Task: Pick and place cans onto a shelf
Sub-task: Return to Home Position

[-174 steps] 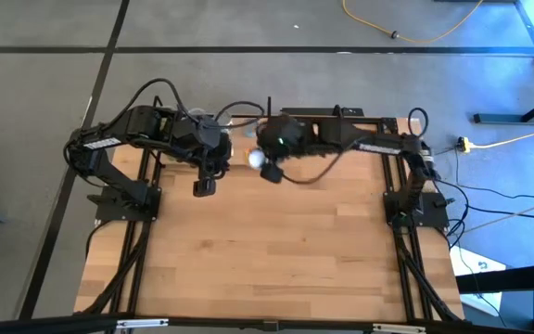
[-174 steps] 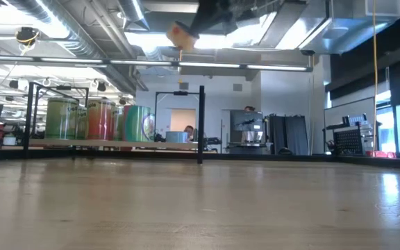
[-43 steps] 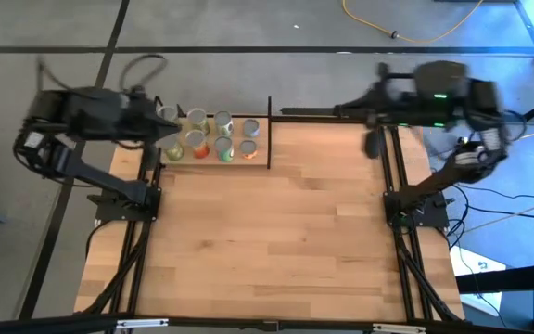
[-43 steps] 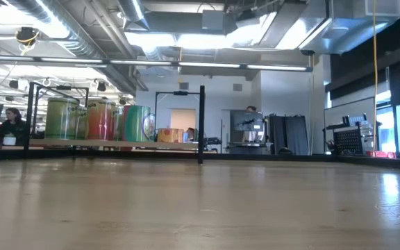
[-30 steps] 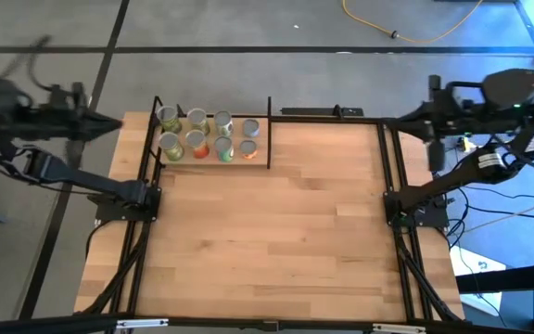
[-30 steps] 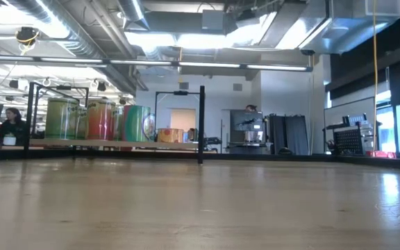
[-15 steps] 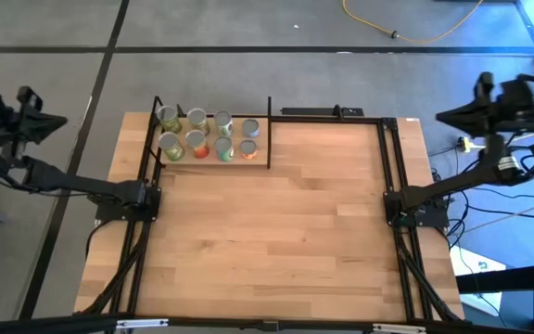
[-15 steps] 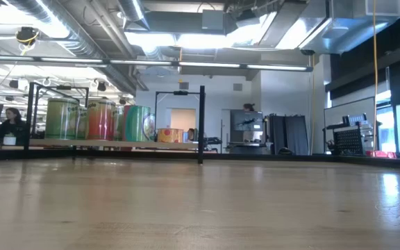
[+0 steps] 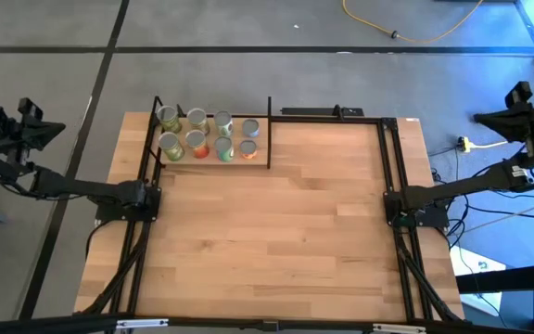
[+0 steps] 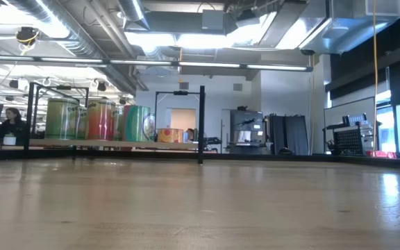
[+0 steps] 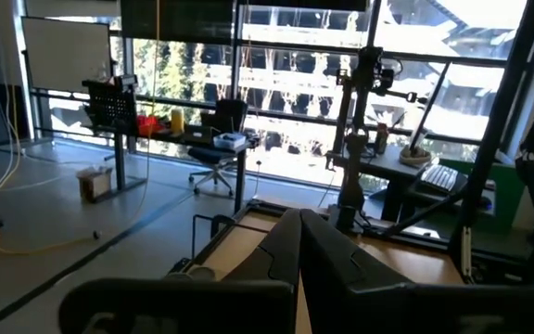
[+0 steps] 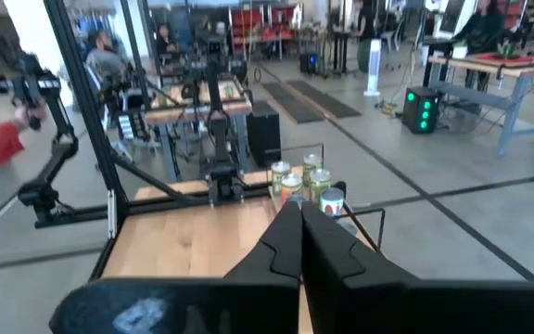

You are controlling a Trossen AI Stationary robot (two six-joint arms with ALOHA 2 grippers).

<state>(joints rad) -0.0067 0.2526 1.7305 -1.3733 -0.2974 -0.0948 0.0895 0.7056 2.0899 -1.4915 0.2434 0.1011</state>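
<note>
the left gripper (image 11: 297, 218) is clenched tight with nothing between its fingers, out past the table's left edge. the right gripper (image 12: 298, 206) is likewise closed and holds nothing, off the right edge. eight cans (image 9: 207, 135) stand upright in two rows of four on the shelf (image 9: 261, 154) at the far left corner of the wooden table (image 9: 267, 241). beyond is an open workshop with a person (image 10: 11, 122). in the low view the cans overlap, so they cannot all be counted.

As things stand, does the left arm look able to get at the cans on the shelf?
Not from this pose, likely: the left gripper hangs shut beyond the left edge of the table, away from the shelf. Nothing covers the cans from above, so swinging inward should reach them.
</note>
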